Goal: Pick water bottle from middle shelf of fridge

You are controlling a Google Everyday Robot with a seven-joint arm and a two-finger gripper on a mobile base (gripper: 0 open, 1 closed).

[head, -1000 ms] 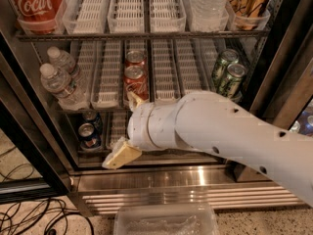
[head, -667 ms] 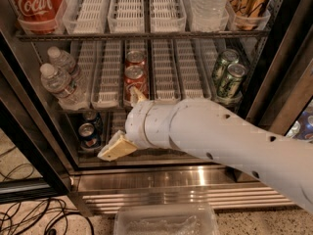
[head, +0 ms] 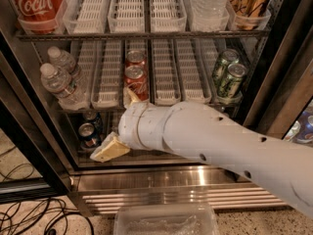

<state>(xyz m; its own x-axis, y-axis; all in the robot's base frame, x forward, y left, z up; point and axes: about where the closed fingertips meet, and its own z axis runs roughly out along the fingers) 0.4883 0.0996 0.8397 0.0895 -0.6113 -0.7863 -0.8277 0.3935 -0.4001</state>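
Observation:
Two small clear water bottles with white caps and pale labels stand at the left end of the middle shelf (head: 166, 89): the front one (head: 59, 86) and another (head: 65, 62) behind it. The shelf is a wire rack lined with white slotted lane trays inside the fridge (head: 161, 177). My gripper (head: 113, 124) is on a thick white arm reaching in from the right. It sits in front of the shelf's front edge, to the right of and below the bottles. Its tan fingers (head: 110, 148) are spread open and hold nothing.
Two red soda cans (head: 136, 75) stand mid-shelf and green cans (head: 227, 77) at the right. Dark cans (head: 89, 131) sit on the lower shelf. Above are a cola bottle (head: 36, 4) and a wide ribbed bottle (head: 208, 4). A clear tub (head: 166, 219) and cables (head: 29, 217) lie on the floor.
My arm and gripper have shifted a little to the left, closer to the water bottles. The bottles and cans have not moved.

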